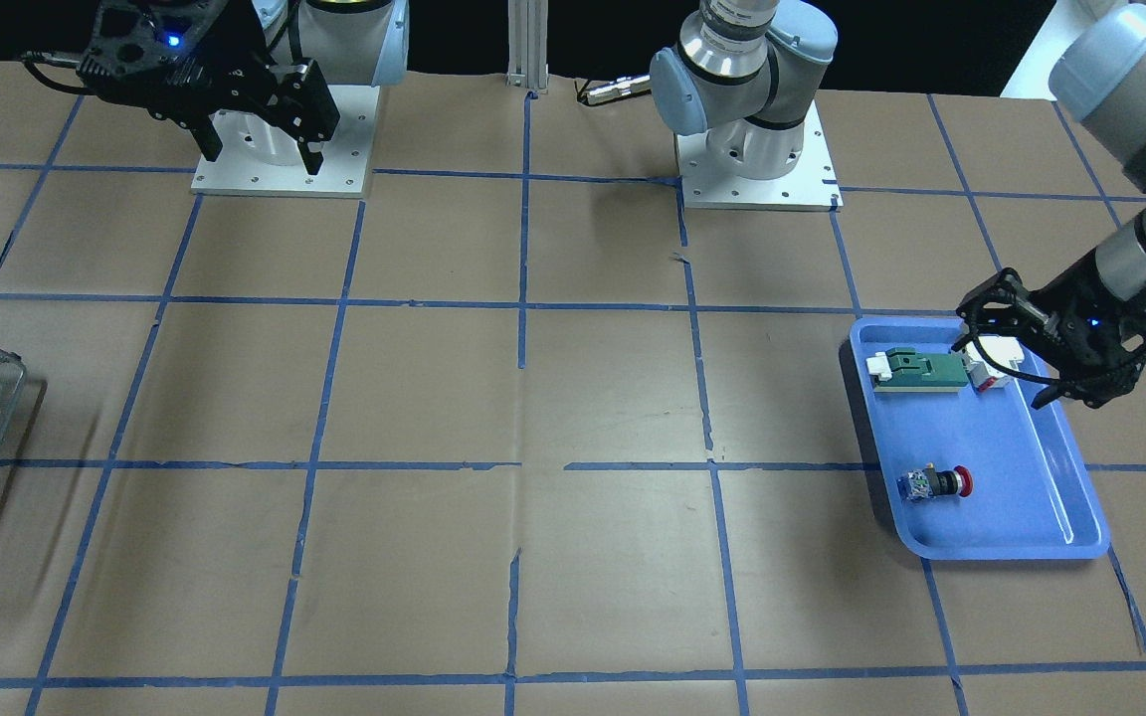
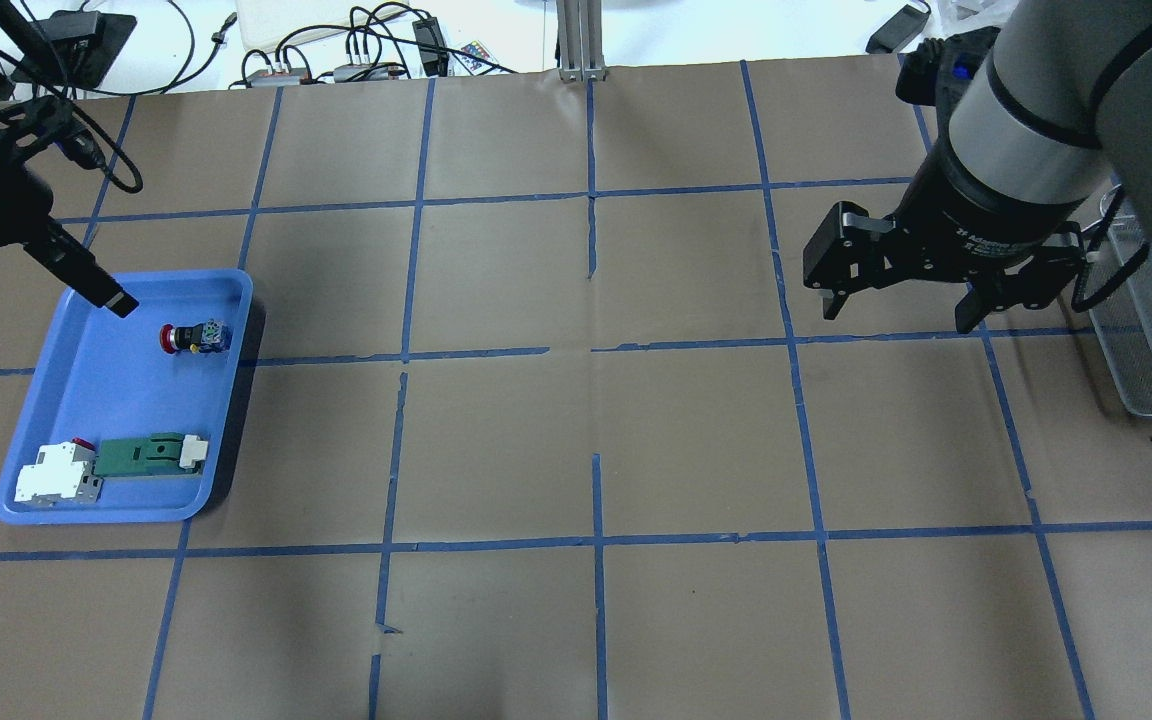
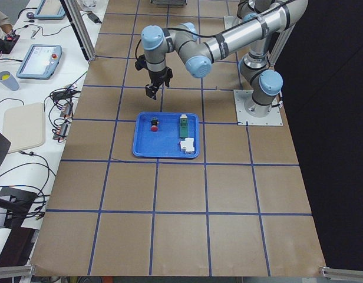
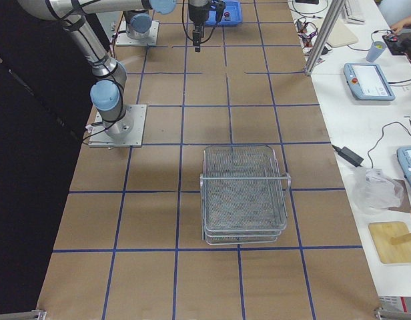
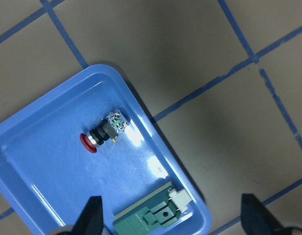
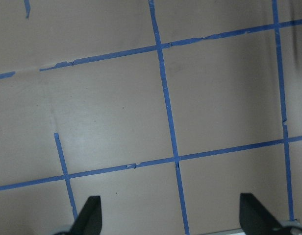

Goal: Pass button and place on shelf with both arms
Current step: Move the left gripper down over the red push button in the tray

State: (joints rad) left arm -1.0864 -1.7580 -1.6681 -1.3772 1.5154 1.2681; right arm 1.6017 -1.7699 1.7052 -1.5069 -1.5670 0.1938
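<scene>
Red-headed and untouched, the button [image 2: 193, 337] lies on its side in the blue tray [image 2: 126, 395], at the tray's 12 o'clock end as I read the overhead view. The tray itself sits out at the table's 9 o'clock. My left gripper [image 2: 106, 292] hangs above the tray at about 10 o'clock from the button, fingers spread wide and holding nothing. My right gripper [image 2: 896, 312] hovers over the brown paper toward 3 o'clock, also wide apart and empty, with the shelf [image 4: 244, 200] just beyond it. I judge the job barely begun: the pick, the hand-over between arms and the placing on the shelf are all yet to do. The green part [image 2: 141, 455] and white block [image 2: 56, 475] at the tray's 6 o'clock end are not my concern.
</scene>
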